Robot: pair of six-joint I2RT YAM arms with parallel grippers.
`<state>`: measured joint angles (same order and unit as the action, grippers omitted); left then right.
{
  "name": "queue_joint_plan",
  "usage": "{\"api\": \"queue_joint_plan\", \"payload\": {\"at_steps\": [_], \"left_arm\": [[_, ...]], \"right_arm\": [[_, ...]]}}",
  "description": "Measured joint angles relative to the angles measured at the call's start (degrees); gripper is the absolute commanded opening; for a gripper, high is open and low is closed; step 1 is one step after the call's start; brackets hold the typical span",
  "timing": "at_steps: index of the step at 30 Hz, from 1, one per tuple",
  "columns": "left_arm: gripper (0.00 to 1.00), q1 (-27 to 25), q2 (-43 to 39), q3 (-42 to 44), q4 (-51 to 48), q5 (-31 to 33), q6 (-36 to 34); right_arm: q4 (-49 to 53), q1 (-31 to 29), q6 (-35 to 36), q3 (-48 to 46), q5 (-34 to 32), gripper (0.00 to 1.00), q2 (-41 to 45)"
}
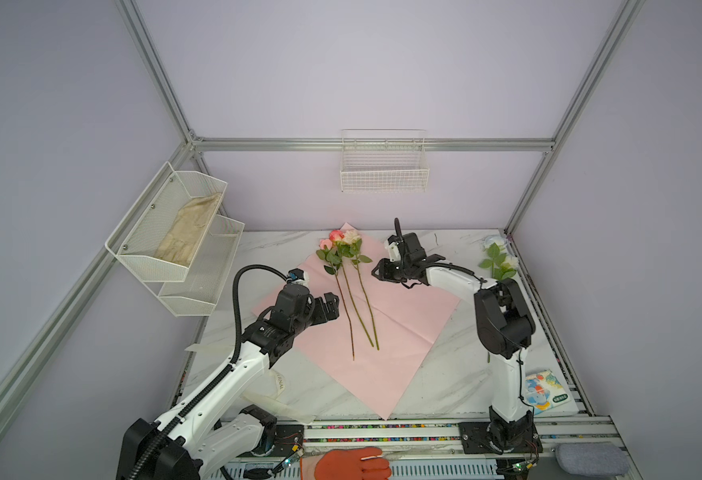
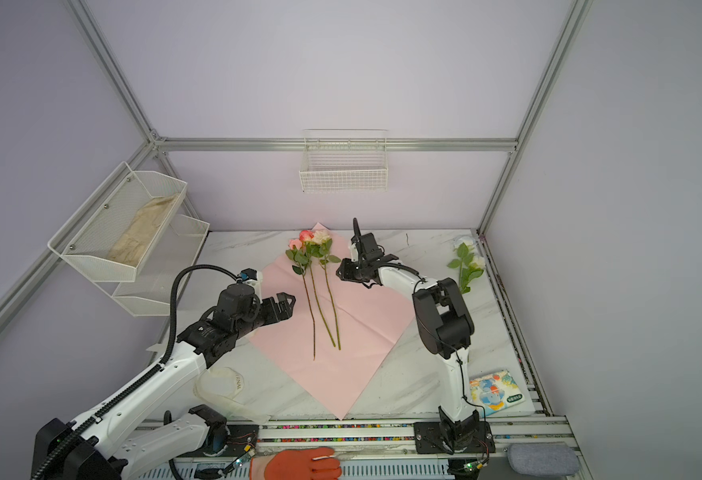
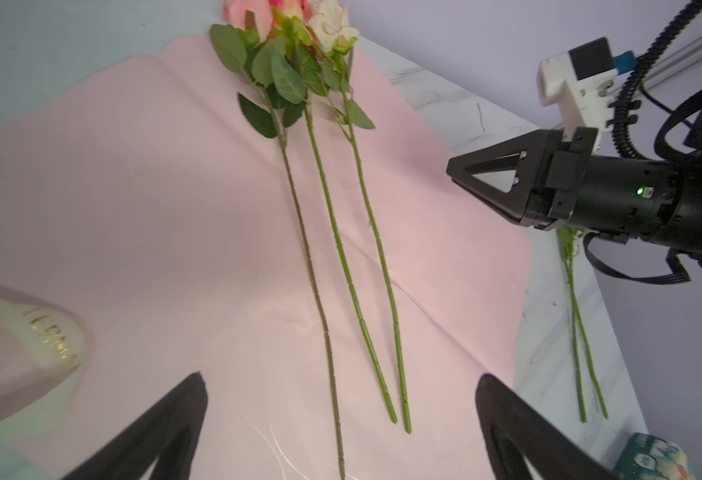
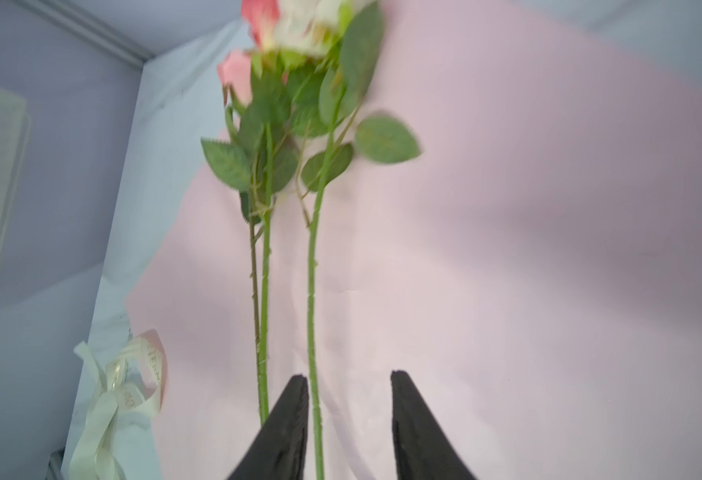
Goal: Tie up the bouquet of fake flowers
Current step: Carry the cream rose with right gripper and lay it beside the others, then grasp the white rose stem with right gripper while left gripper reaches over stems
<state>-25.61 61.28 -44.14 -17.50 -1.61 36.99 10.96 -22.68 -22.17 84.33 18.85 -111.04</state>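
Both arms reach over the marble table (image 1: 445,382), where three fake flowers (image 1: 343,249) lie side by side on one sheet of pink wrapping paper (image 1: 407,320); two more roses (image 1: 499,262) rest at the far right edge. The left gripper (image 1: 332,306) hovers wide open and empty; the right gripper (image 1: 377,270), jaws partly apart, grips nothing.
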Motion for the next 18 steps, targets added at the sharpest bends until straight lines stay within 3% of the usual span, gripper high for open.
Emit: {"api": "queue_joint_plan", "payload": {"at_steps": [5, 11, 14, 18], "left_arm": [[1.00, -1.22, 7.04, -0.15, 5.14, -8.24, -0.07], [1.00, -7.67, 18.53, -2.75, 7.30, -13.11, -0.13], [1.00, -9.94, 23.37, -5.97, 8.39, -14.62, -0.13], [1.00, -10.82, 26.60, -8.90, 10.21, -15.85, -0.15]], "right_arm": [[-1.20, 16.68, 2.62, -9.77, -7.39, 0.37, 11.98], [-0.02, 34.60, 6.01, -16.87, -12.09, 0.36, 14.60], [1.64, 37.75, 7.58, -16.87, -11.56, 0.36, 13.27], [4.72, 37.35, 9.90, -13.51, -11.65, 0.35, 7.87]]}}
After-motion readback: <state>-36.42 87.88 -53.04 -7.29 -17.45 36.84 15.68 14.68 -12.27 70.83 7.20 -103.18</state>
